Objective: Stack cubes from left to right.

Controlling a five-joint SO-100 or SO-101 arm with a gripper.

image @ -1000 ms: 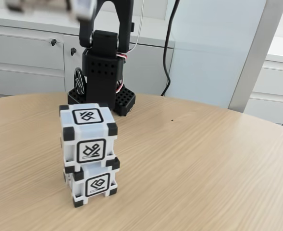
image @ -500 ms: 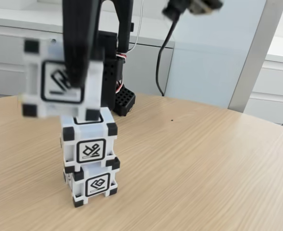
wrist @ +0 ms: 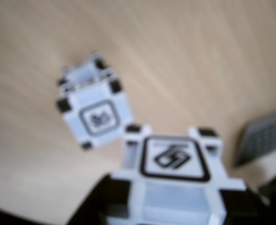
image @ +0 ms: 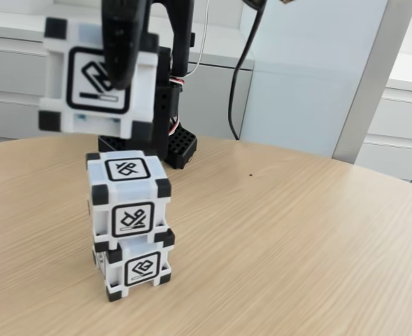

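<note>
Two cubes sit stacked on the pale wooden desk point(image: 296, 238) in the fixed view: the bottom cube point(image: 137, 266) rests on the desk and the middle cube point(image: 127, 196) sits on top of it, turned a little so their corners do not line up. Each white face carries a black-framed glyph, with black blocks at the corners.

Above them, clear of the stack and a bit to the left, hangs the third cube point(image: 97, 78), tilted slightly and blurred. The end effector point(image: 125, 49) is clamped on it, one black finger running down across its front face (the far finger is hidden behind the cube). The arm's black base point(image: 150, 105) stands at the back of the desk behind the stack, a cable point(image: 239, 77) hanging beside it.

In the wrist view the held cube point(wrist: 175, 183) fills the lower middle, its glyph facing up, with dark end effector parts on either side at the bottom edge. The stack point(wrist: 93, 110) shows above and to the left of it, seen from above, out of focus.
</note>
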